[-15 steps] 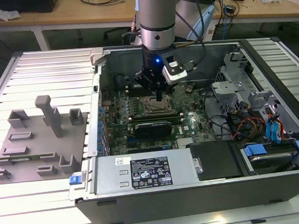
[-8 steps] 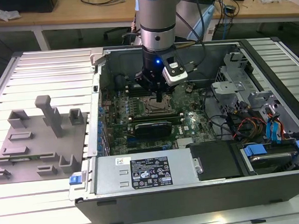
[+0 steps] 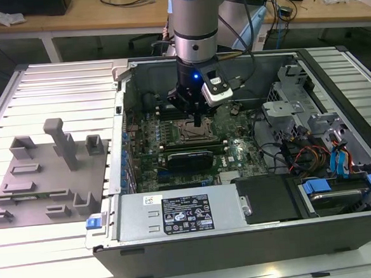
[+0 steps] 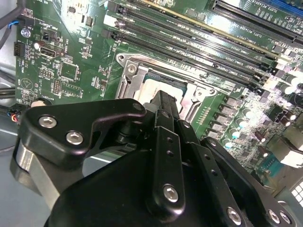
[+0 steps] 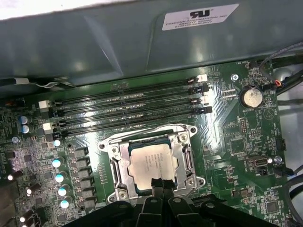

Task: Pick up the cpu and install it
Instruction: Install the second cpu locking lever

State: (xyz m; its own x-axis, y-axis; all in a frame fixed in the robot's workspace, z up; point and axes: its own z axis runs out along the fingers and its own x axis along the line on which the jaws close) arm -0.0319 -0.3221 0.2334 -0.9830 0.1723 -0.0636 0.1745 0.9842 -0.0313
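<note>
The cpu (image 5: 152,163) lies flat inside the socket frame (image 5: 152,163) on the motherboard (image 5: 227,137), w/ its pale metal top up; in the first wrist view the dark pin area shows around its edges, and it looks square to the frame. In the exterior view the socket (image 3: 194,131) sits about mid of the open pc case (image 3: 240,192), and the gripper (image 3: 199,121) hangs directly over it, at about the middle of the chip. The grey tray (image 3: 45,180) is well apart, at the exterior view's left, outside the case.

Jaws: the two fingers (image 5: 161,185) are pressed together, no gap between them, and nothing held between. The tip seems to be at or just above the chip's middle; if it really touches I cannot tell.

Risks, as I judge: if the tip pushes down off-centre, the chip can tilt or slide in the socket and bend the pins below. Also, if the arm moves sideways while so low, it can hit the socket frame or the memory slots (image 5: 128,106) just on the far side. The retention frame lies flat around the chip, but if it is not locked, nothing keeps it in place against a bump.
</note>
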